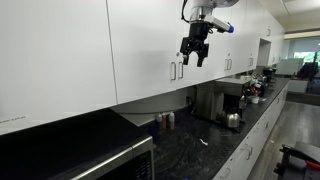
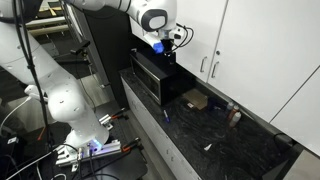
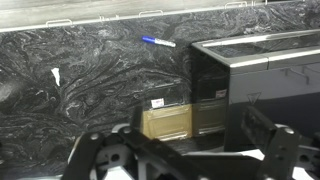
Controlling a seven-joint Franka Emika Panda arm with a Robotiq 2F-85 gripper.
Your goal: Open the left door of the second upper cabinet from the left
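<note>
The second upper cabinet is white with two flat doors and two slim silver handles side by side at the seam. The left door (image 1: 140, 40) carries the left handle (image 1: 173, 71); its twin door (image 1: 215, 35) lies to the right. Both show in an exterior view, door (image 2: 192, 28) and handle (image 2: 204, 66). My gripper (image 1: 195, 52) hangs in the air in front of the cabinet, about handle height, apart from both handles; it also shows in an exterior view (image 2: 165, 44). Its fingers are spread and empty. The wrist view (image 3: 185, 155) looks down at the counter; the doors are out of that view.
Below runs a black marbled counter (image 3: 90, 90) with a blue pen (image 3: 158, 42), a black microwave (image 2: 155, 78), a yellowish box (image 3: 168, 122), small bottles (image 1: 165, 120) and a coffee machine (image 1: 232, 100). More white cabinets (image 1: 250, 25) continue down the row.
</note>
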